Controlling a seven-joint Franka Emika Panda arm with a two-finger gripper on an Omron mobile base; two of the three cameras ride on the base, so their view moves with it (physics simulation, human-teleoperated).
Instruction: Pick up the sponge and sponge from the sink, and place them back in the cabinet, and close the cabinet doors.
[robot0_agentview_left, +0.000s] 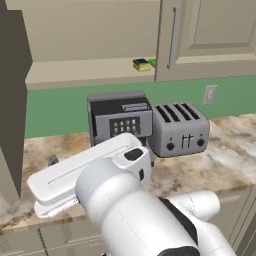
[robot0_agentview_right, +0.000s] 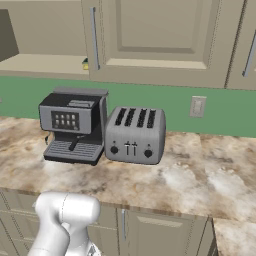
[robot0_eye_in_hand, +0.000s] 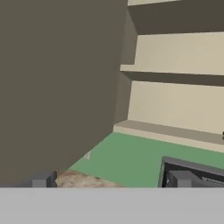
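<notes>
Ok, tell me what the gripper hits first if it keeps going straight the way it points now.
Probably the open cabinet: its dark door panel, near the right edge. Depth is unclear.
</notes>
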